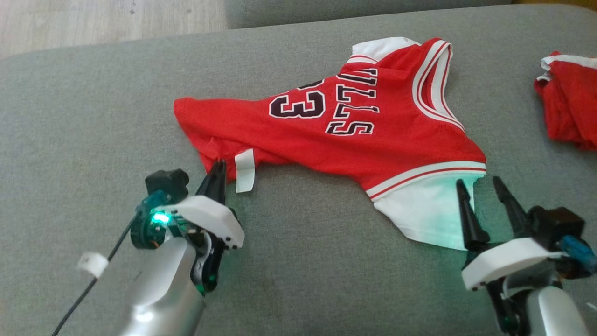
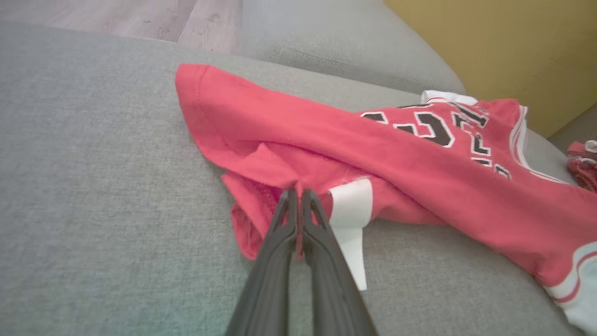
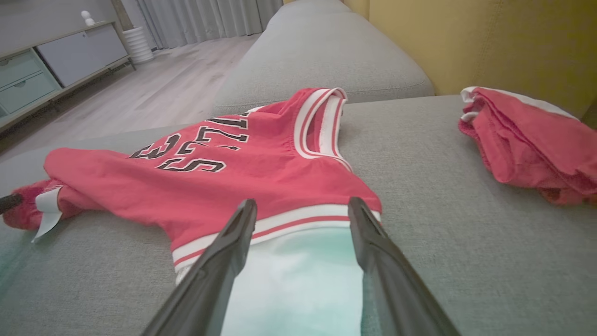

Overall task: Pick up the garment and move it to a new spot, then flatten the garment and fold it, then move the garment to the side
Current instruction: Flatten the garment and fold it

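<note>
Loosely rumpled red jersey; woven cushion.

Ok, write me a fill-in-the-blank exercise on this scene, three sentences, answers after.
1. The left gripper is ____ on the edge of the red jersey, next to its white tag.
2. The right gripper has its jaws ____ at the jersey's white panel.
3. A second red garment lies on the grey cushion at the robot's far ____.
Missing words: shut; open; right.
</note>
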`<state>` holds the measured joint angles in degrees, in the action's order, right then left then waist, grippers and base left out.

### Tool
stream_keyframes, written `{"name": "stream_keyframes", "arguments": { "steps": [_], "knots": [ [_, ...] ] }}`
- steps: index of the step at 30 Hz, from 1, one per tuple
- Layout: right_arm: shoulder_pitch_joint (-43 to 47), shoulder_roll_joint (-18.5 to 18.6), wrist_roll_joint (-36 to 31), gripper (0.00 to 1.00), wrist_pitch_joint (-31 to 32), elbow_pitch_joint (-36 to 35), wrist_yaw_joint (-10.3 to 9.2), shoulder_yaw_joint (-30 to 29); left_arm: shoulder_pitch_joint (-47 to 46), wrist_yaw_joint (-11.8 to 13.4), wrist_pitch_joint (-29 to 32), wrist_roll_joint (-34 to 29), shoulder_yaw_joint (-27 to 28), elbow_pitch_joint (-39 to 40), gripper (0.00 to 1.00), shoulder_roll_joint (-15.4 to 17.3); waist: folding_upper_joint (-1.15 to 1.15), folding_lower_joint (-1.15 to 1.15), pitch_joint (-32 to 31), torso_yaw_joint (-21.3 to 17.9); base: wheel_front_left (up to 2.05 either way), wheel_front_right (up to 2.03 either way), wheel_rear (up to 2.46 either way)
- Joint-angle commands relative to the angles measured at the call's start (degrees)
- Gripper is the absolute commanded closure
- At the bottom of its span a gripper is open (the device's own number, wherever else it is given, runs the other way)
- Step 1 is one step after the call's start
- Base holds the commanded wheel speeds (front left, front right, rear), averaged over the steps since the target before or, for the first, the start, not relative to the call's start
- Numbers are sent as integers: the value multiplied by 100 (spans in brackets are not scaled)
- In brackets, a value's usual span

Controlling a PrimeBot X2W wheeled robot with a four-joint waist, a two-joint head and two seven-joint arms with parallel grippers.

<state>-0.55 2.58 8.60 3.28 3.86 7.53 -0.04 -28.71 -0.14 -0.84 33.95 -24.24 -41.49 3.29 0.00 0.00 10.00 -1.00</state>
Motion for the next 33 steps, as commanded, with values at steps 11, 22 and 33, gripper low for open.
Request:
{"name": "stream_keyframes", "arguments": {
  "steps": [11, 22, 33],
  "knots": [
    [153, 30, 97, 0, 212, 328, -4, -166, 928, -25, -519, -87, 43, 1125, 100, 412, 0, 0, 220, 42, 0, 0, 0],
    [23, 30, -61, 100, 1273, 1089, -4, 403, 1005, 70, -432, -65, 16, 1493, 100, 502, 0, 0, 347, 146, 0, 0, 0],
    [-431, 30, 361, 100, 572, -450, -4, -226, 1128, -143, -1005, 247, 328, 2381, 100, 558, 0, 0, 86, 96, 0, 0, 0]
  ]
}}
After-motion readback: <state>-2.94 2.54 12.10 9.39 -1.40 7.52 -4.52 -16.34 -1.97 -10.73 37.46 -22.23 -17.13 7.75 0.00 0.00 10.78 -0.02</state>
